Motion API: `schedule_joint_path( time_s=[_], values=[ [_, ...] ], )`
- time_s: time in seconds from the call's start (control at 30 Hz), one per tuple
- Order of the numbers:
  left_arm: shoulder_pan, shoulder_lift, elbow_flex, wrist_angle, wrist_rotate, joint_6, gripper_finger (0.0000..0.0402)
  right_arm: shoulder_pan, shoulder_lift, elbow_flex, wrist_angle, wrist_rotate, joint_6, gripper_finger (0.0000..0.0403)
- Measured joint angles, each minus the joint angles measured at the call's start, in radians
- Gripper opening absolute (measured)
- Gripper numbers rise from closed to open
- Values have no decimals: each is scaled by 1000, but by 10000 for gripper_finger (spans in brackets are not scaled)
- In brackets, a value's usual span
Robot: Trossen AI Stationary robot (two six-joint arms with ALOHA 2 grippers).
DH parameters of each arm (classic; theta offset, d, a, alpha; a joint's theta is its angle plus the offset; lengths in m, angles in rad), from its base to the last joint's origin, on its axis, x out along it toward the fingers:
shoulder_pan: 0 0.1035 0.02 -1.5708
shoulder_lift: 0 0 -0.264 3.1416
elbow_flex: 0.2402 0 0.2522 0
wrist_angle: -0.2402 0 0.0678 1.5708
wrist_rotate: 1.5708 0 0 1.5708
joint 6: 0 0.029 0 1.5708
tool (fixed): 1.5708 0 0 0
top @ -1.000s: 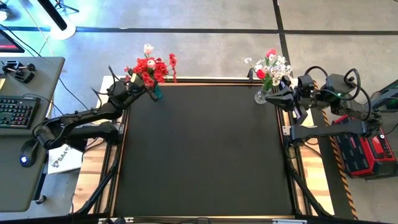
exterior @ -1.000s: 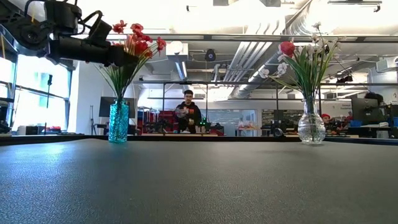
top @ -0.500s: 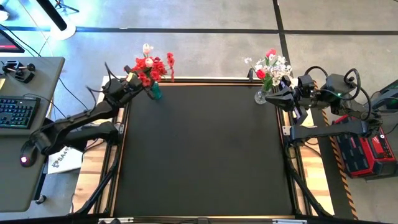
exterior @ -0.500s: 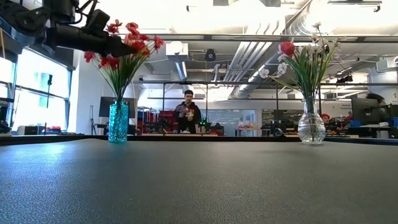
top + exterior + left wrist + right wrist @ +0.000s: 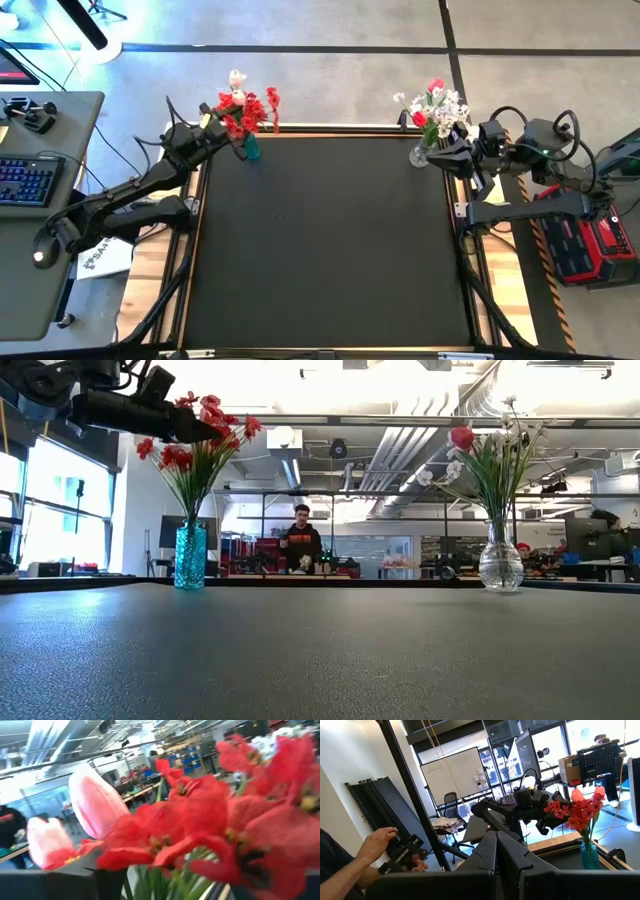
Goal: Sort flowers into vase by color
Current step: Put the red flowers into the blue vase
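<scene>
We see the black desk (image 5: 330, 240) from above with a vase at each of its far corners. At the far left stands a teal vase (image 5: 190, 556) holding red flowers (image 5: 245, 108) and a pink-white tulip (image 5: 238, 79) that rises above the red blooms. At the far right stands a clear glass vase (image 5: 500, 565) holding white blossoms (image 5: 450, 105) together with a red rose (image 5: 462, 437).

The left end effector (image 5: 222, 130) is raised at the far left corner, right in among the red blooms above the teal vase. In the low view its dark tip reaches into the bunch from the left. We cannot tell from these views whether its fingers are apart or pressed on a stem; the left wrist view is filled with red petals and two pink-white tulips (image 5: 95, 802), and the fingers themselves do not show clearly.

The right end effector (image 5: 440, 152) hovers at the far right edge of the desk, just beside the clear vase, with its fingers (image 5: 490, 855) pressed together and nothing between them.

Beyond the desk, a person (image 5: 301, 540) stands in the room, and in the right wrist view a hand (image 5: 380, 842) rests on a dark controller.
</scene>
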Motion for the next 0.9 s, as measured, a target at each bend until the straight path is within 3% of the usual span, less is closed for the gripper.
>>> schedule_joint_path(
  time_s=[0.23, 0.63, 0.9],
  values=[
    [30, 0, 35, -56, -7, -1, 308, 0, 0, 0, 0, 0, 0, 0],
    [30, 0, 152, -223, 13, -2, 313, 0, 0, 0, 0, 0, 0, 0],
    [38, 0, 233, -423, 81, -108, 313, 0, 0, 0, 0, 0, 0, 0]
  ],
)
